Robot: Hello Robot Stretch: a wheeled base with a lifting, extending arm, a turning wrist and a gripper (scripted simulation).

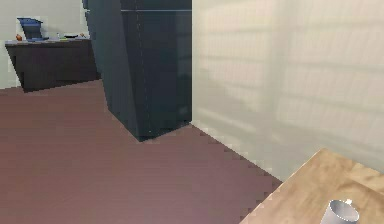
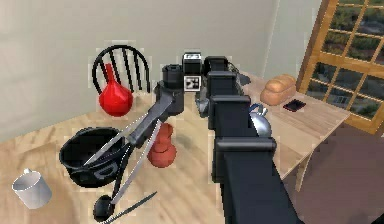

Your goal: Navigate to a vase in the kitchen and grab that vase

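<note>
Arm side view inspected first; found red vase (image 2: 115,98) upright on the far left of wooden table (image 2: 35,140), just in front of dark chair (image 2: 125,58); noted arm (image 2: 240,150) reaching out over the table, with gripper (image 2: 112,170) slanting toward the near left across black pot (image 2: 85,158); cannot tell fingers (image 2: 130,132) spread from fingers pressed together, nor confirm any load held, with pot and tabletop behind them; recorded small red-brown piece (image 2: 162,148) standing just right of the pot, white mug (image 2: 30,187) at near left, bread loaf (image 2: 278,90) at far right.

Forward view checked next; logged dark fridge (image 1: 150,60) ahead, low dark counter (image 1: 55,62) at far left, corner of the table at near right bearing silvery cup (image 1: 343,212).

Judged navigation finished and the reach in hand, grab not yet made; judged vase apart from the fingers and farther out than the pot.

Next move, by estimate: carry gripper farther out and leftward to the vase's neck or belly, clearing pot rim and red-brown piece; then take hold and lift straight up, minding the chair behind.
</note>
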